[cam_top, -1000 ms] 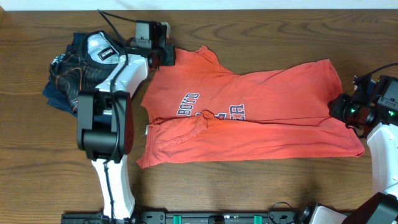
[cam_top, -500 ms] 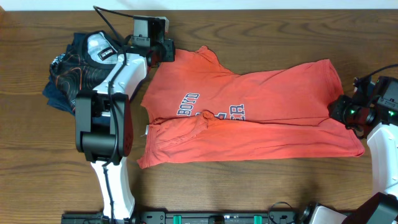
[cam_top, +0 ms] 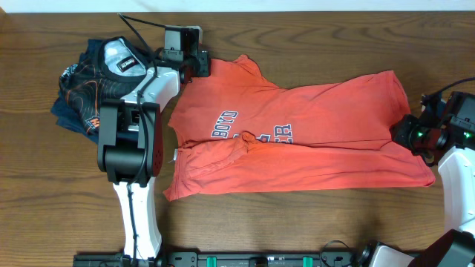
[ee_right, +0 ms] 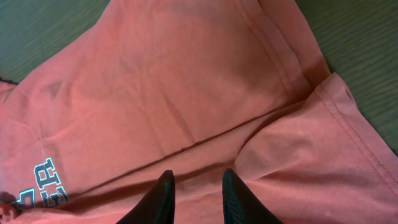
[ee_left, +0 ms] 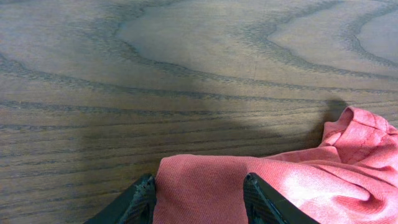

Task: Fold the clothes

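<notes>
the coral-red t-shirt [cam_top: 319, 119] lies spread across the wooden table [cam_top: 297, 222] with a crease across its lettering, and it has not moved since a second ago. the left gripper [ee_left: 199, 190] is at the sleeve beside the navy garment [cam_top: 78, 85], jaws now apart with sleeve cloth lying between them. its elbow has edged sideways. the right gripper [ee_right: 196, 186] hovers over the opposite edge, jaws narrowly apart above flat cloth.

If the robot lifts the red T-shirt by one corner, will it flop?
Probably flop: the red T-shirt lies creased and doubled over itself. Pushed, it would likely bunch up, as its edge does by the left pincer.
</notes>
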